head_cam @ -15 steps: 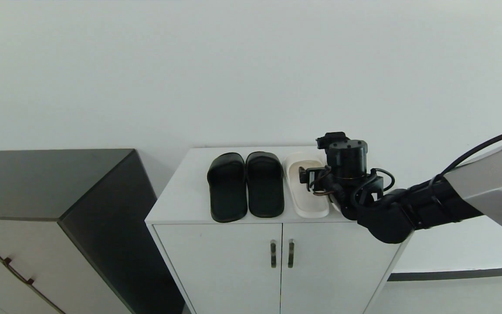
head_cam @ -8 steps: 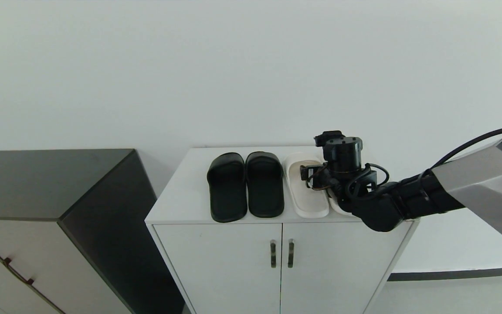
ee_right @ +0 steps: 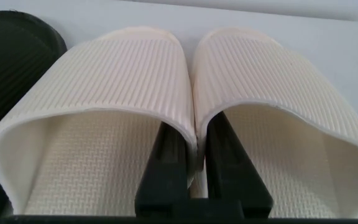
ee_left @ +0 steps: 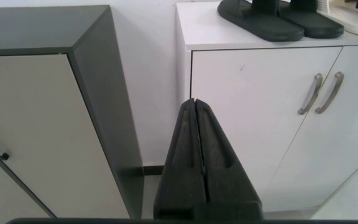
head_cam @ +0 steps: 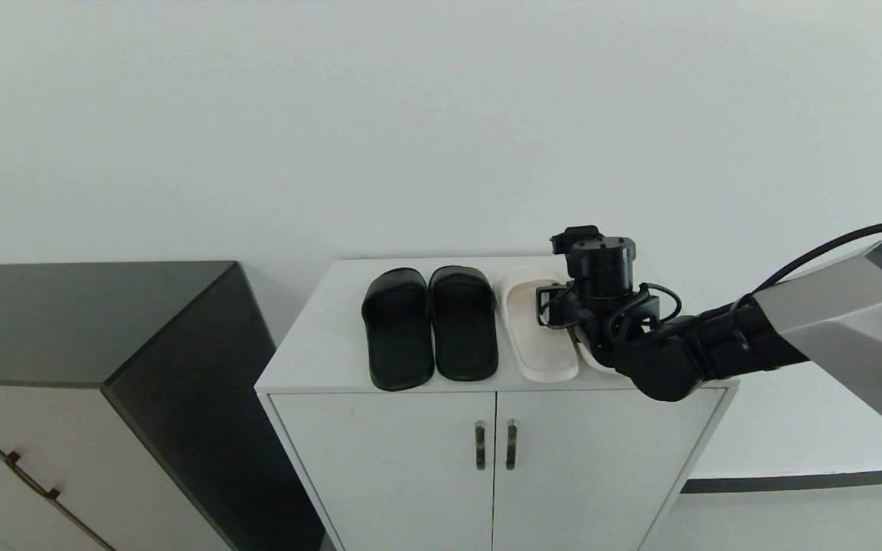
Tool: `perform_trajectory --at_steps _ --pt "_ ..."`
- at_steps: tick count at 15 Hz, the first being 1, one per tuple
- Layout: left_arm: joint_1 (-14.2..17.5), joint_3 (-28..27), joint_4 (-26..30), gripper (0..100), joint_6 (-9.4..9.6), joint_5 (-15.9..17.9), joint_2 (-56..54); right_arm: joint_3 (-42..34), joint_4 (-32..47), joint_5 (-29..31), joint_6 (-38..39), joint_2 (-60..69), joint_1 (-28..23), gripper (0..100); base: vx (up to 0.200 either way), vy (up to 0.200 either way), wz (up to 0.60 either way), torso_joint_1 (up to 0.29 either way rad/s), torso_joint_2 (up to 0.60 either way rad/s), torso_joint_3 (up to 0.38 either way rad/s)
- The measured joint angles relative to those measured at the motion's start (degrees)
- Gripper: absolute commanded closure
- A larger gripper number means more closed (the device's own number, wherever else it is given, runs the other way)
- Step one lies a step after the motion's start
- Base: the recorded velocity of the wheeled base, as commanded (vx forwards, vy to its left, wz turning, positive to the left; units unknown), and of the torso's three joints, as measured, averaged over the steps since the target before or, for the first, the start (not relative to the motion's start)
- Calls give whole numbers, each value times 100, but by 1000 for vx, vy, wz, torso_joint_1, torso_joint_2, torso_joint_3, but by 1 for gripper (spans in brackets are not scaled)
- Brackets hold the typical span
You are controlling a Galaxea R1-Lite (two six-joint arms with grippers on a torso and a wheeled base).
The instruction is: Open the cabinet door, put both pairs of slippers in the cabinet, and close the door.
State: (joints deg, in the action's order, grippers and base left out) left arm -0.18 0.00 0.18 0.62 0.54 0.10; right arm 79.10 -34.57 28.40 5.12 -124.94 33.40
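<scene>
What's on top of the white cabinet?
On the white cabinet: black slippers and cream slippers; the right gripper, a finger inside each cream slipper, pinches their adjoining straps. The arm hides most of the right one.

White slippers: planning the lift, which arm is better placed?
Right. The right gripper has a finger inside each of the white slippers, pinching their inner walls; the left gripper is shut, low before the cabinet.

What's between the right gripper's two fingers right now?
The adjoining strap edges of the white slippers; the right gripper has one finger inside each, per the right wrist view.
</scene>
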Motion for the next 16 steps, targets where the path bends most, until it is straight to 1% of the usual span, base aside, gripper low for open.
perform_trajectory --at_steps 3,6,8,10,12,14,16 --pt "0 0 0 100 -7 0 0 -395 0 -13 -1 451 9 100 0 0 0 0 0 0" --pt "0 0 0 100 -9 0 0 -1191 0 -180 -6 1204 79 100 0 0 0 0 0 0" --pt "0 0 0 100 -2 0 0 -1864 1 -466 -17 1810 154 100 0 0 0 0 0 0" --pt "0 0 0 100 -5 0 0 -2682 77 -1139 -48 2551 300 100 0 0 0 0 0 0" --pt "0 0 0 100 -16 0 0 -3341 393 -1891 -143 3329 469 100 0 0 0 0 0 0" --pt "0 0 -2 100 -11 6 0 -3768 909 -2405 -252 3983 756 100 0 0 0 0 0 0" --pt "-4 0 0 100 -38 0 0 -4061 969 -2916 -274 4365 948 100 0 0 0 0 0 0"
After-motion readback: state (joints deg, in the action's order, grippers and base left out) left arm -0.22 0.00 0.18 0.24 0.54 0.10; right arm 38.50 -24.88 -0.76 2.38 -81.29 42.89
